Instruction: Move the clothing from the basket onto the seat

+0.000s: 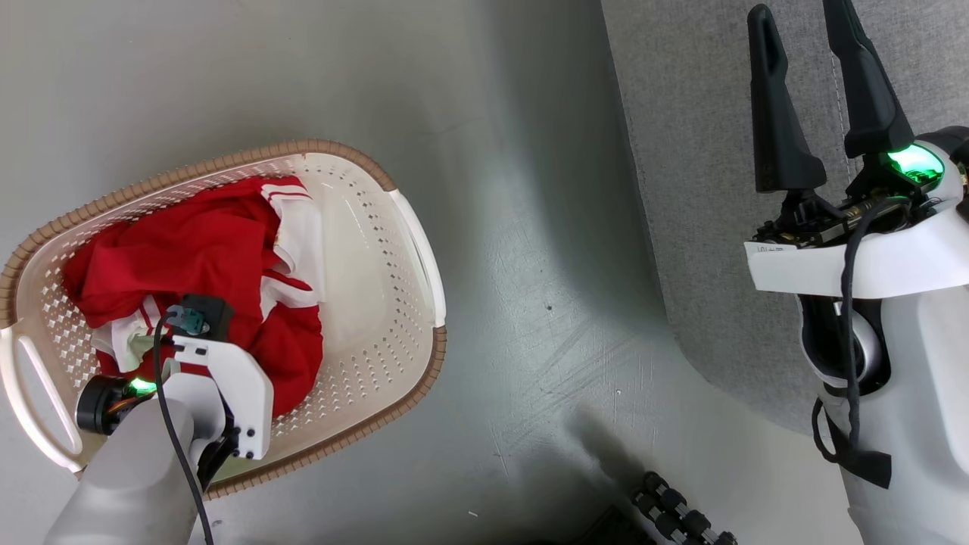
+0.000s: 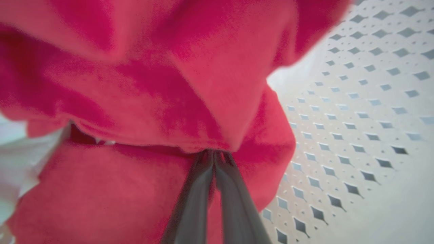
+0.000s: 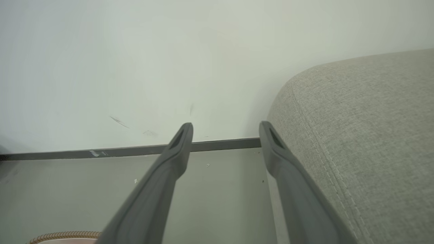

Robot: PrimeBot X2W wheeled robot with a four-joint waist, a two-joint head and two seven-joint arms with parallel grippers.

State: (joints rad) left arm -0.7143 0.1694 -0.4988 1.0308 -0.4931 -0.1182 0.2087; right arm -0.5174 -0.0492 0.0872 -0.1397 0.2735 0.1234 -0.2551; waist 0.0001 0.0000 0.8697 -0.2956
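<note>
At the left of the head view the basket [image 1: 412, 235] stands on the grey floor [image 1: 530, 227], its brown rim running round the cream perforated walls. The clothing [image 1: 197, 257] lies bunched inside it, towards the basket's left half: red folds with white panels and thin white stripes, the right half of the basket floor bare. The left arm reaches down into the pile from the lower left of the frame. In the left wrist view the left gripper [image 2: 214, 153] has its two dark fingers pressed together, tips tucked under the edge of a red fold and pinching the cloth there, with the basket's perforated wall to the right of it. Further right in the head view, past the strip of floor, the grey-green seat [image 1: 704, 151] fills the upper right. The right gripper [image 1: 799, 15] hangs over it, fingers well apart and holding nothing.
</note>
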